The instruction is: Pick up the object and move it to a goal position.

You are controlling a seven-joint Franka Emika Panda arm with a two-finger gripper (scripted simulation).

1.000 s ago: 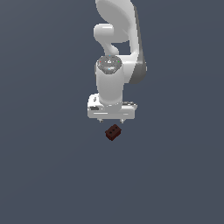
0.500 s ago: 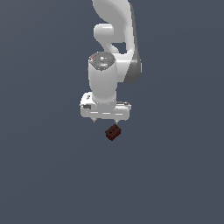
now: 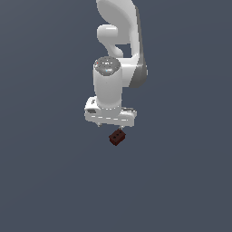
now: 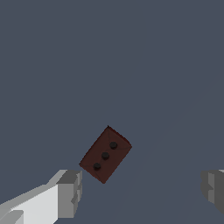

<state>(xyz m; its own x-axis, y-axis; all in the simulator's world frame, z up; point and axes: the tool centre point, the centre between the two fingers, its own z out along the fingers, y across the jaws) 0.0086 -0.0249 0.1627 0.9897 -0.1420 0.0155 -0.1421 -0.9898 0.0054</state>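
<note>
plain dark grey-blue worktop fills both views. the gripper is spread wide and holds nothing, its fingers clear of the block. the white arm hangs straight down, gripper just above the skewed block.

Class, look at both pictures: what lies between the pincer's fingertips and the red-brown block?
Nothing. In the wrist view the open pincer and red-brown block are apart, with only bare grey floor between them.
</note>
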